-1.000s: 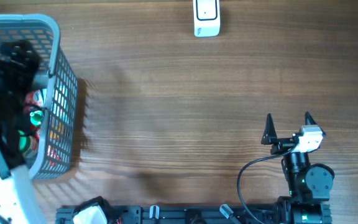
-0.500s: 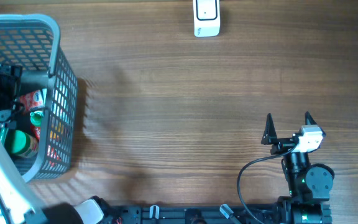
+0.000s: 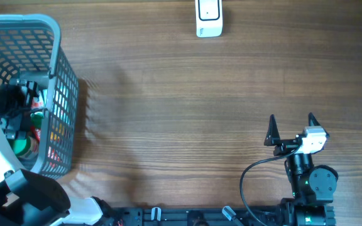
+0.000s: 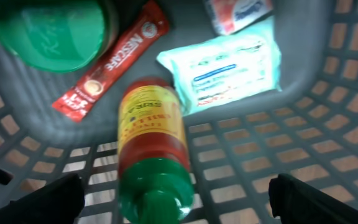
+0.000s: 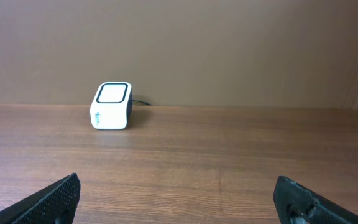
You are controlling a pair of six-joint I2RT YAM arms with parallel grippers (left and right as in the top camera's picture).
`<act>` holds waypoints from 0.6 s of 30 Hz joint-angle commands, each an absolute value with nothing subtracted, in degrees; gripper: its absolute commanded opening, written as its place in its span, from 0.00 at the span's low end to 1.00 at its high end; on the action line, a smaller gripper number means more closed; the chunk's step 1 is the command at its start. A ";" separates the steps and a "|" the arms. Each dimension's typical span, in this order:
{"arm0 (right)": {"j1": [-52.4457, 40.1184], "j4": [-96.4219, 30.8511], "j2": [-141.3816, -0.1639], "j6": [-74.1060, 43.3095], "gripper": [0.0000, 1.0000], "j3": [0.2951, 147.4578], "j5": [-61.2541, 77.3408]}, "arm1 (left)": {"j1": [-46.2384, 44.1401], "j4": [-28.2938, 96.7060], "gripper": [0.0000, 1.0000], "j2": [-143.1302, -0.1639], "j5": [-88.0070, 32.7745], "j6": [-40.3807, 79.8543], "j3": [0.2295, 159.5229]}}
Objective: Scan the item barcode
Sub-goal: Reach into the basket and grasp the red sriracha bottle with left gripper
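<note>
We find the left end effector (image 4: 179, 200) down inside the grey basket (image 3: 63, 81), fingers spread wide, gripping nothing. The red sauce bottle (image 4: 151, 134) lies on the basket floor below it, beside a wipes pack (image 4: 224, 68). The right end effector (image 3: 291, 124) stands wide and empty above the bench (image 3: 181, 94), well apart from the white scanner (image 3: 208, 17).

- Mock shop checkout set up on a wooden table (image 3: 181, 100).
- White barcode scanner (image 3: 208, 17) standing on it.
- Grey plastic basket (image 3: 65, 94) holding packaged groceries (image 4: 151, 143).
</note>
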State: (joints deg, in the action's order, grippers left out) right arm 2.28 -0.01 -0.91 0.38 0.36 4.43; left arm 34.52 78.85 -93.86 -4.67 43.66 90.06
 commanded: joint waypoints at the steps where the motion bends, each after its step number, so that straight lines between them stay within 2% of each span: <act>1: 2.09 0.12 -0.80 1.34 1.00 0.30 3.66 | 34.72 77.78 1.00 -93.60 -2.70 43.77 86.13; 5: 2.09 0.10 -0.80 1.34 1.00 0.30 3.66 | 34.57 75.64 1.00 -93.60 -2.70 43.77 81.62; 6: 2.09 0.10 -0.80 1.34 1.00 0.30 3.66 | 34.57 75.18 0.96 -93.60 -2.70 43.77 80.66; 9: 2.09 0.10 -0.80 1.34 1.00 0.30 3.66 | 34.57 74.32 0.70 -93.60 -2.68 43.77 79.90; 12: 2.09 0.10 -0.80 1.37 1.00 0.30 3.66 | 34.59 73.84 0.56 -93.54 -2.63 43.75 79.92; 15: 2.09 0.10 -0.80 1.34 1.00 0.30 3.66 | 34.57 73.12 0.34 -93.51 -2.46 43.75 79.94; 18: 2.09 0.10 -0.80 1.37 1.00 0.30 3.66 | 34.57 73.17 0.31 -93.30 -2.48 43.70 80.29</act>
State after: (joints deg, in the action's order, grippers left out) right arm 2.28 -0.01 -0.91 0.38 0.36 4.43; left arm 34.52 73.63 -93.43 -2.85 43.75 80.25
